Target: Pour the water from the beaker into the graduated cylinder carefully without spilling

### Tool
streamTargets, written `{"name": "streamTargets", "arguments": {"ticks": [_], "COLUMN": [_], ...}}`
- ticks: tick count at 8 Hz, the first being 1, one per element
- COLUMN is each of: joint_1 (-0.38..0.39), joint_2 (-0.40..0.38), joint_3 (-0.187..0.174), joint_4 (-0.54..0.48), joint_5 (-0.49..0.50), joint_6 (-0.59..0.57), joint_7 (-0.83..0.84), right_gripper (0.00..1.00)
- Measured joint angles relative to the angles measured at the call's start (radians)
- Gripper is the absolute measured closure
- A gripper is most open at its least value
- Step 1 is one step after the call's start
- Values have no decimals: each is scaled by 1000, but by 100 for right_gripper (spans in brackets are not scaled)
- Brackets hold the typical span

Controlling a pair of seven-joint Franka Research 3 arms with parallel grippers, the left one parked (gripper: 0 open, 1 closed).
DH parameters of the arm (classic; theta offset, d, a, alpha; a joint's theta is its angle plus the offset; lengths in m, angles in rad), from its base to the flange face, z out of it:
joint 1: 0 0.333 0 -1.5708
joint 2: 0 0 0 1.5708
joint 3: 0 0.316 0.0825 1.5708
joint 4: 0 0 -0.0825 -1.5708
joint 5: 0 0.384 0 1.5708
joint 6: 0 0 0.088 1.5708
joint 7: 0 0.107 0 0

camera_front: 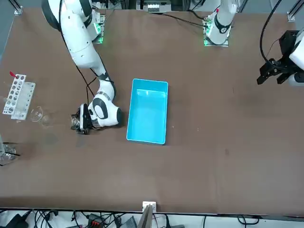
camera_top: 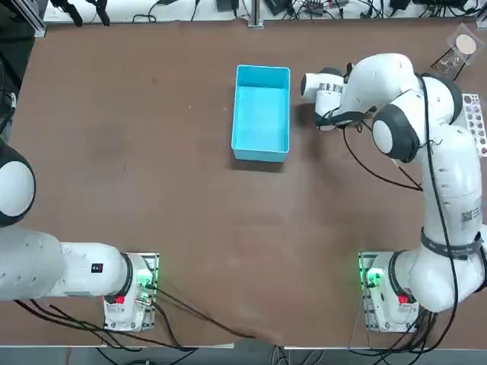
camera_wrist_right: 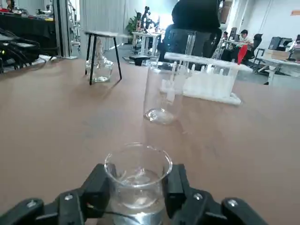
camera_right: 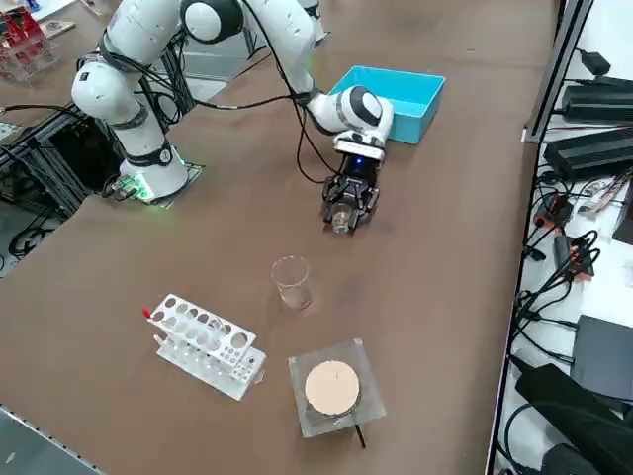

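My right gripper [camera_wrist_right: 137, 188] is low over the table and shut on the beaker [camera_wrist_right: 137, 180], a small clear cup with a wide rim and a little water in it. Its black fingers [camera_wrist_right: 97, 185] press on both sides of the glass. The side view shows the same gripper [camera_right: 341, 215] beside the blue bin, and the front view shows it [camera_front: 78, 122] reaching toward the rack. The graduated cylinder [camera_wrist_right: 161, 91], a taller clear vessel, stands upright a short way ahead of the beaker and apart from it [camera_right: 292, 282].
A white test-tube rack [camera_right: 203, 346] and a small stand topped by a round tan disc [camera_right: 331, 388] sit beyond the cylinder near the table's edge. A blue bin [camera_top: 262, 114] lies behind the gripper. A flask [camera_wrist_right: 99, 68] rests under the stand. People sit in the room beyond.
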Motion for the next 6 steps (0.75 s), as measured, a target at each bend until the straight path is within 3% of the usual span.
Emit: {"name": "streamTargets", "arguments": {"ticks": [3,6], "joint_1": [-93,-218], "joint_2": [-92,-205], "joint_3": [-8,-5], "joint_4": [23,5], "joint_5": [8,19], "joint_6": [-62,20], "joint_7": [-42,-87], "right_gripper": [39,39]}}
